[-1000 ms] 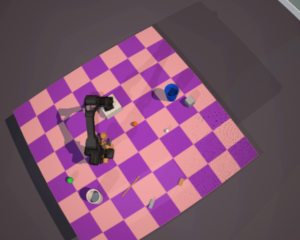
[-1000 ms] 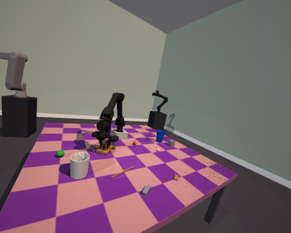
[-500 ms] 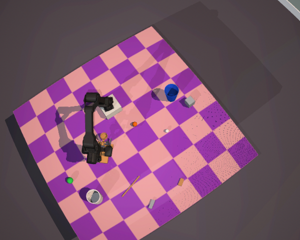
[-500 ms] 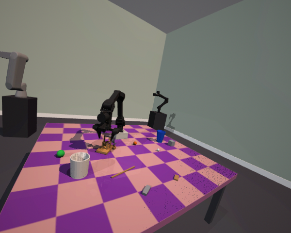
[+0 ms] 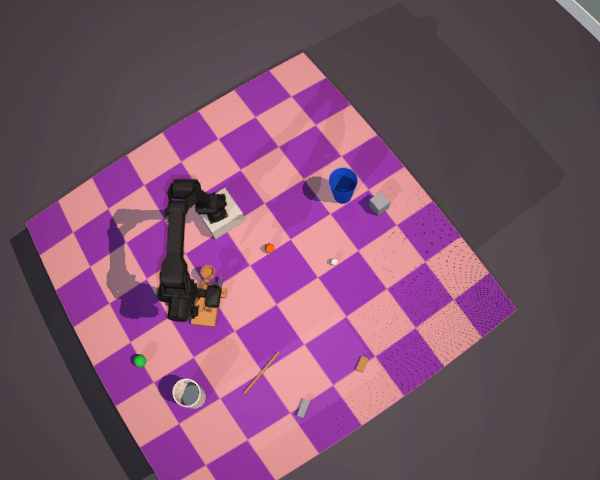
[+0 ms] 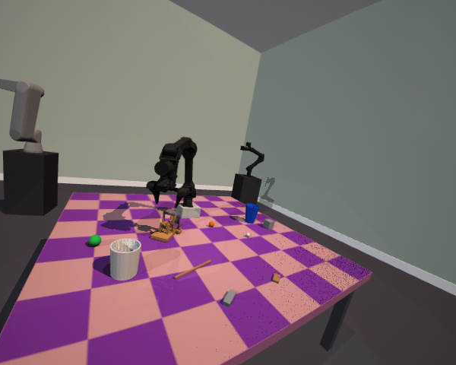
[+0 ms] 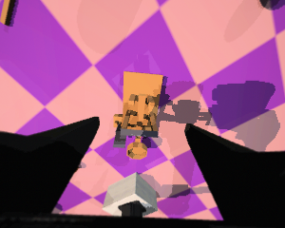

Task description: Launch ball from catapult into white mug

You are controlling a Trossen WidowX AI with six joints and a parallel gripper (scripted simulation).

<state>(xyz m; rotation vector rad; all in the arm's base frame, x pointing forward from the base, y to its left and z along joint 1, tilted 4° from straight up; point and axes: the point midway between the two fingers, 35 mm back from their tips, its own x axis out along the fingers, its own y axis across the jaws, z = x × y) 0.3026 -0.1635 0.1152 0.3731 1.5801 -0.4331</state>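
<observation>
Hard shadows, dim grey surroundings

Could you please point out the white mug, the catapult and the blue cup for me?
White mug (image 5: pixel 180 403) (image 6: pixel 124 264): top and exterior, outer wall.
Catapult (image 5: pixel 204 318) (image 6: pixel 162 236) (image 7: pixel 142 85): top, exterior and wrist, wooden base.
Blue cup (image 5: pixel 342 195) (image 6: pixel 251 214): top and exterior, outer wall.
</observation>
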